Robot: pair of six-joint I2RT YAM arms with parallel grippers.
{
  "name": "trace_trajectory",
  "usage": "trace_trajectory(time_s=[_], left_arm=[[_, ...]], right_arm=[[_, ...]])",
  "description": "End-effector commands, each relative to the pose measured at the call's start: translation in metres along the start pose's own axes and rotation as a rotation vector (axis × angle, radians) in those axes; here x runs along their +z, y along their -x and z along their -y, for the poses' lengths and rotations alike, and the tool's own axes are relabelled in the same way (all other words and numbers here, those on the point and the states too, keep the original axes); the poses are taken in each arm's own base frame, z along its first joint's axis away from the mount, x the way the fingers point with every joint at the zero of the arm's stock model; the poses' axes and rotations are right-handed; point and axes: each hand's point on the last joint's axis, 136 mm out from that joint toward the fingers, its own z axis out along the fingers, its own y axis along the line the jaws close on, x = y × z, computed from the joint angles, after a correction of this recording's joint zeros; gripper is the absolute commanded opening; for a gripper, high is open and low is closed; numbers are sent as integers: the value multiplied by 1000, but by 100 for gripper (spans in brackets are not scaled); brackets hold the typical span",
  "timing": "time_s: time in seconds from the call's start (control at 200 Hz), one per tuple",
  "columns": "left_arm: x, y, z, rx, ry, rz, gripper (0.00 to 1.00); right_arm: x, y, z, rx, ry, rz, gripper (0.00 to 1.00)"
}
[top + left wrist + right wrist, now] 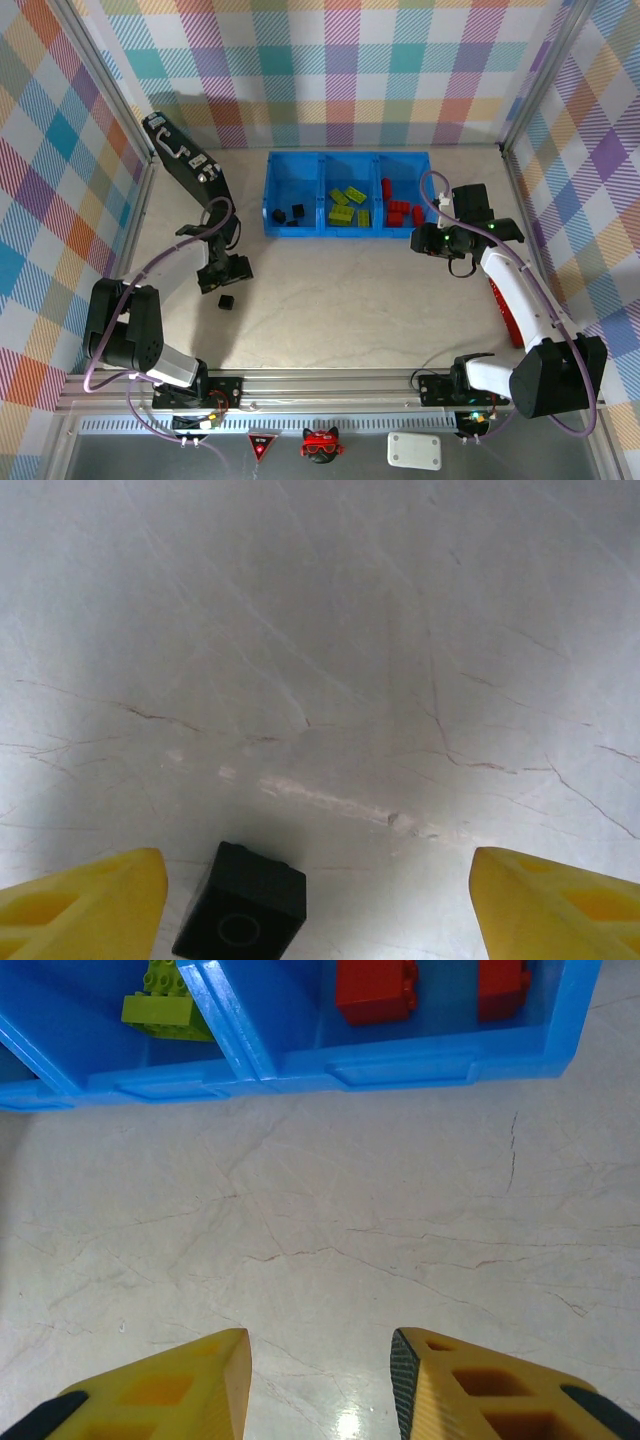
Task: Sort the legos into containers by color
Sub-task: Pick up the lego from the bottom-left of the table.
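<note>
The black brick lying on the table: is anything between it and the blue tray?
Nothing visible. Bare table runs from the black brick to the tray's left compartment, where other black bricks lie. The left gripper stands open near the brick.

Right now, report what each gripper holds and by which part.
Nothing is held. The left gripper stands open near a black lego resting on the table; the right gripper is empty.
</note>
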Motion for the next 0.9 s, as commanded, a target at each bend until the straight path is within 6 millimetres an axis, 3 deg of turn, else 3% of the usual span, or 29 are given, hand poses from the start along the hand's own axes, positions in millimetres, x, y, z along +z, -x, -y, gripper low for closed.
trace_trajectory(time_s=[0.0, 0.43, 0.895], left_arm=[[10, -6, 2, -28, -43, -27, 79], [13, -39, -5, -53, -74, -114, 72], [19, -48, -8, -39, -31, -132, 41]], right_arm=[[-8, -1, -4, -23, 19, 10, 43], [-13, -2, -6, -24, 30, 25, 43], [-18, -2, -9, -28, 43, 37, 43]])
